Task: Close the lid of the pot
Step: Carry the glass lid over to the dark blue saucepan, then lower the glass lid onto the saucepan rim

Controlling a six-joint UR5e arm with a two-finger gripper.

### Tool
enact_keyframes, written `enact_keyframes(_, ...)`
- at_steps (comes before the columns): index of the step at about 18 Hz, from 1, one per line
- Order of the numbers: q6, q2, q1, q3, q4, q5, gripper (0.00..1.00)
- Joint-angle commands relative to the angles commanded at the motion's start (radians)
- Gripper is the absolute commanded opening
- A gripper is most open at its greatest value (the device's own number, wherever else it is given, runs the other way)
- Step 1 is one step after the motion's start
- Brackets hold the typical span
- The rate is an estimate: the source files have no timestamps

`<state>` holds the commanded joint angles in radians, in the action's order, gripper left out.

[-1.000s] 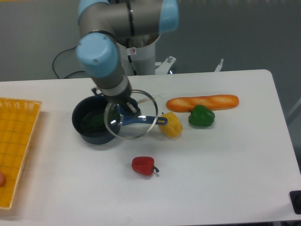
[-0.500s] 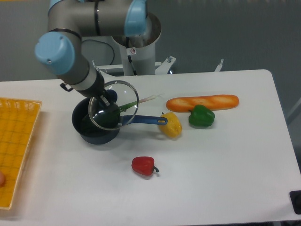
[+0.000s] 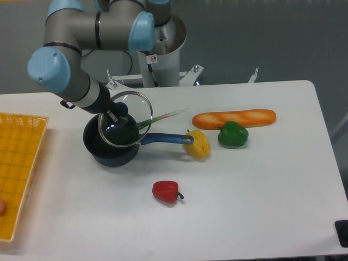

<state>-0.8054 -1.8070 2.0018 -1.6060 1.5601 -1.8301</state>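
Note:
The dark pot (image 3: pixel 106 152) stands at the table's left-centre, its long blue handle (image 3: pixel 166 138) pointing right. Something green lies inside it, with a green stalk sticking out over its right rim. The glass lid (image 3: pixel 126 119) hangs tilted above the pot's right half, its face turned toward the camera. My gripper (image 3: pixel 118 110) is shut on the lid's blue knob, reaching in from the upper left. The pot's left rim shows uncovered.
A yellow pepper (image 3: pixel 197 144) touches the end of the pot handle. A green pepper (image 3: pixel 232 134) and a baguette (image 3: pixel 234 117) lie to the right. A red pepper (image 3: pixel 166 191) sits nearer the front. A yellow basket (image 3: pixel 19 163) is at the left edge.
My gripper has carried the lid leftward and slightly down, from over the pot handle to above the pot's right half. The arm swung left with it.

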Motion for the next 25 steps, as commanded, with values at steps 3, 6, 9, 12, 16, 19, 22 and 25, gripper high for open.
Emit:
enact_keyframes(3, -0.005, -0.006, 0.000, -0.008, -0.038, 0.063, 0.39)
enact_keyframes(6, -0.001, -0.026, 0.000, -0.012, -0.055, 0.078, 0.39)
enact_keyframes(9, -0.003, -0.041, -0.002, -0.020, -0.058, 0.080, 0.39)
enact_keyframes(12, -0.005, -0.034, -0.002, -0.040, -0.060, 0.087, 0.39)
enact_keyframes(16, -0.003, -0.032, 0.000, -0.043, -0.061, 0.095, 0.39)
enact_keyframes(19, -0.003, -0.032, -0.002, -0.043, -0.061, 0.095, 0.39)
enact_keyframes(22, -0.003, -0.034, -0.002, -0.042, -0.061, 0.094, 0.39)
enact_keyframes(25, -0.003, -0.037, 0.000, -0.042, -0.063, 0.094, 0.40)
